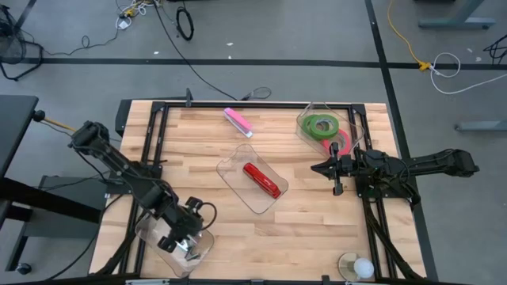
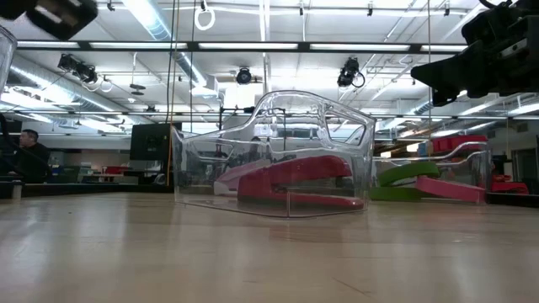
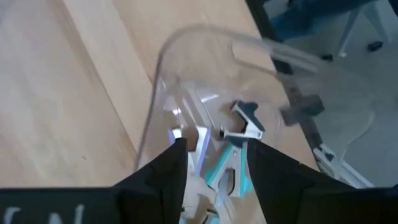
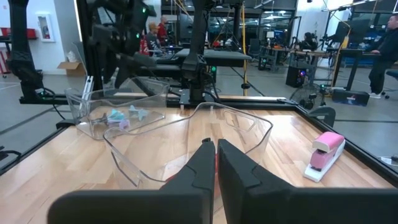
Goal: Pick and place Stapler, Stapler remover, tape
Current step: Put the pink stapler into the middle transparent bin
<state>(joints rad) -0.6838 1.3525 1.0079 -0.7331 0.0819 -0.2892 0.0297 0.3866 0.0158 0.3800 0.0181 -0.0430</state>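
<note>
Wooden table (image 1: 198, 190), seen from above: your left gripper (image 1: 181, 240) hangs over a clear tray (image 1: 150, 233); a red stapler (image 1: 262, 180) lies in the centre tray (image 1: 230, 170), tape (image 1: 323, 127) in the far-right tray (image 1: 305, 119). Left wrist view: parted fingers (image 3: 165, 171) straddle staple removers (image 3: 239, 127). Right wrist view: your right gripper (image 4: 216, 149) is shut, empty; a pink stapler (image 4: 324, 154) sits nearby.

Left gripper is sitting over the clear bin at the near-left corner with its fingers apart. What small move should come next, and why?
Probably a lift straight up out of the clear bin. The left gripper is open, and the staple removers lie loose in the bin beneath it, so nothing is held. The pink stapler is still on the bare table.
</note>
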